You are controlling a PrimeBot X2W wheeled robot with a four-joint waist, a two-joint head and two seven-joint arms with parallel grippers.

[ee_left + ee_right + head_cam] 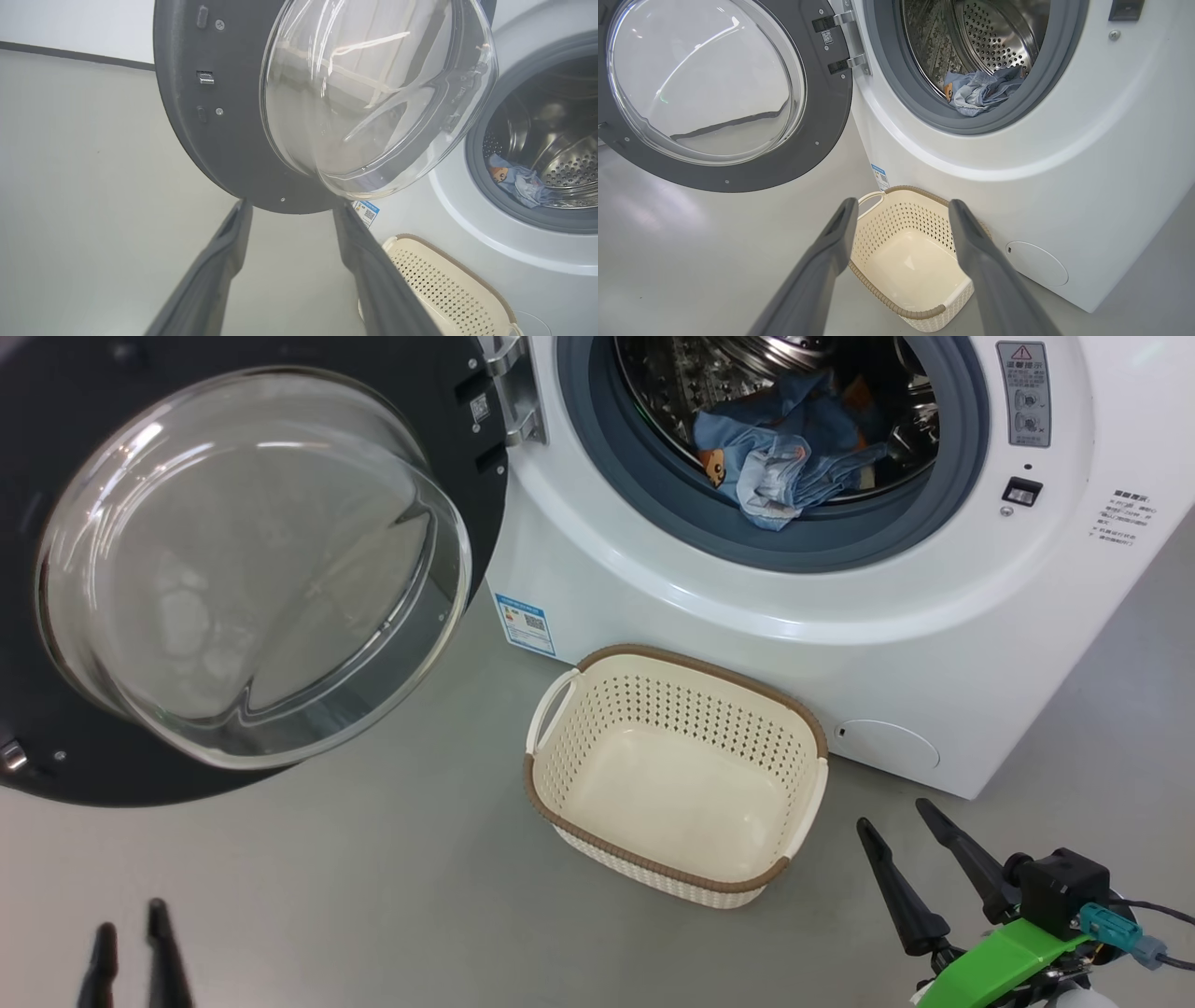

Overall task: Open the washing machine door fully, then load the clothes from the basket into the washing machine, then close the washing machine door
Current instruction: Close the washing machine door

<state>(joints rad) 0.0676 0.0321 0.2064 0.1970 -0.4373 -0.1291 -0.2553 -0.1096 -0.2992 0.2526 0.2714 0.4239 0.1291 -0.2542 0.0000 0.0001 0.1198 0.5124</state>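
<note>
**Figure. Front-loading washer with its door open, seen from the head and both wrists.**

We see the washing machine door (pixel 252 569) swung wide on its hinge (pixel 513 392), at the left of the washing machine (pixel 747 644). Its bulging clear glass faces us, and its black ring hangs above the grey floor (pixel 373 896). The mouth of the machine stands uncovered, with a grey gasket (pixel 653 495) ringing the perforated steel drum (pixel 709 364).

The clothes (pixel 784 457) lie inside the drum, bunched at its lower front. They are light-blue fabric with an orange figure showing, and one pale fold reaches down onto the inner lip of the gasket.

The basket (pixel 597 728) stands upright on the floor, just in front of the machine and below its mouth. It sits to the right of the small blue label (pixel 525 623), and we can see its whole cream bottom.

The left hand (pixel 131 917) shows at the lower left of the head view, high over the floor and well apart from the door. Its two dark fingers (pixel 219 270) stand apart with only floor between them. In the left wrist view they point towards the door's lower edge.

The right hand (pixel 892 812) shows at the lower right, near the basket's right end and the machine's round service flap (pixel 887 744), touching neither. Its fingers are spread and grip nothing. In the right wrist view the basket appears between and beyond them.
</note>
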